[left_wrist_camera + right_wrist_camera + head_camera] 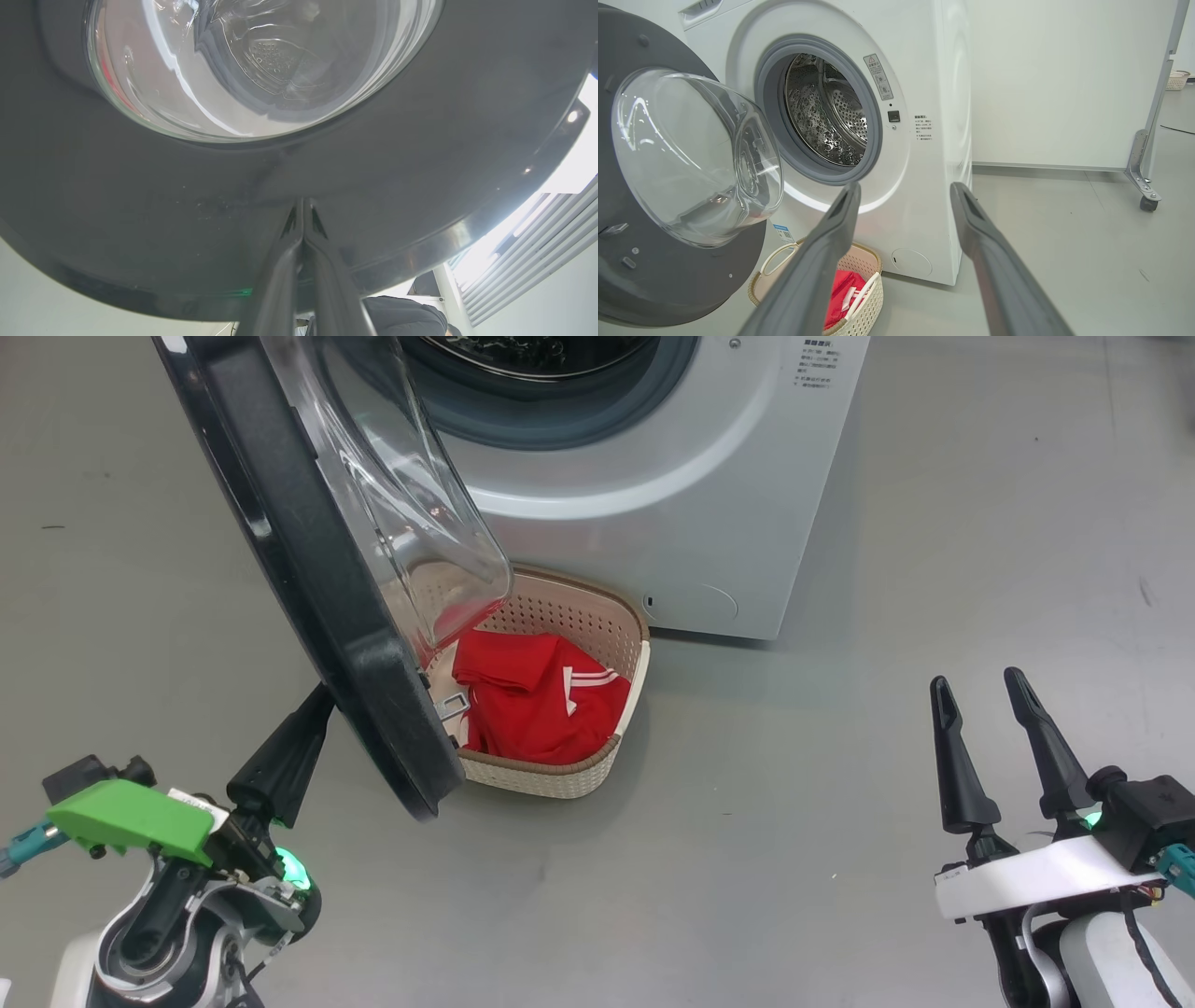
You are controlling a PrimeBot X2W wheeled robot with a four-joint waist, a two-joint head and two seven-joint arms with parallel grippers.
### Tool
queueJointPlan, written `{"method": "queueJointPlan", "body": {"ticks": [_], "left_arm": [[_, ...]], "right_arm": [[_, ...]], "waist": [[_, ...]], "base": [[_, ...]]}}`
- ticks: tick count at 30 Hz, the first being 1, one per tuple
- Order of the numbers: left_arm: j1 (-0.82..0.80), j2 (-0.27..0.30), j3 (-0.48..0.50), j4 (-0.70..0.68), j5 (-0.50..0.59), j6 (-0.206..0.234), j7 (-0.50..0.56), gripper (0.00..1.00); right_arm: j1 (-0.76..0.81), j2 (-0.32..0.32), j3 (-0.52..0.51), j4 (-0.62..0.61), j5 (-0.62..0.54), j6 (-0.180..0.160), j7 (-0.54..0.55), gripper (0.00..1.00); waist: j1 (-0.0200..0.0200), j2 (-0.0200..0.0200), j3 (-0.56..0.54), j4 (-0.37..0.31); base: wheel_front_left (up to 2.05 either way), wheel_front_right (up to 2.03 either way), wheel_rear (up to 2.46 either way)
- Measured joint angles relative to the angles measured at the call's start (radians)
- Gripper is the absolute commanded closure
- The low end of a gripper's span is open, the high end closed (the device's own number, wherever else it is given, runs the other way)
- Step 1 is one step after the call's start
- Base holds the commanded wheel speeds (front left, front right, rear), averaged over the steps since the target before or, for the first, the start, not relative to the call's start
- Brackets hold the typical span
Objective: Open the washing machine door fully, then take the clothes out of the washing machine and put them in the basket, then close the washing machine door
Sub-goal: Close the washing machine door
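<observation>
The washing machine door (308, 560) stands swung out, its glass bowl (401, 485) facing the washing machine (653, 495). My left gripper (313, 709) is shut, and its tips rest against the door's black outer rim (420, 177) just below the glass (257, 70). The red clothes (541, 700) lie in the cream basket (597, 616) on the floor under the door. My right gripper (976, 683) hangs open and empty at the lower right, apart from everything. In the right wrist view the steel drum (826, 112) shows bare metal, with the basket (864, 303) and clothes (840, 294) below it.
Grey floor (840, 756) lies open to the right of the machine and in front of the basket. A wheeled white partition (1148, 186) stands at the far right, with another basket (1176, 80) behind it. A person's dark sleeve (402, 317) shows under the door.
</observation>
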Motion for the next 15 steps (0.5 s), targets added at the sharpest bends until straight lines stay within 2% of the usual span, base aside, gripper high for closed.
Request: {"method": "queueJointPlan", "body": {"ticks": [3, 15], "left_arm": [[0.000, 0.003, 0.001, -0.017, -0.012, 0.018, 0.010, 1.00], [0.000, 0.006, -0.030, -0.058, -0.042, 0.042, 0.027, 1.00]], "right_arm": [[0.000, 0.000, 0.002, 0.000, 0.000, 0.000, 0.000, 0.00], [-0.017, 0.001, 0.007, 0.009, 0.000, 0.002, 0.000, 0.00]], "waist": [[0.0000, 0.0000, 0.002, -0.010], [0.0000, 0.0000, 0.014, -0.072]], "base": [[0.00, 0.00, 0.00], [0.00, 0.00, 0.00]]}}
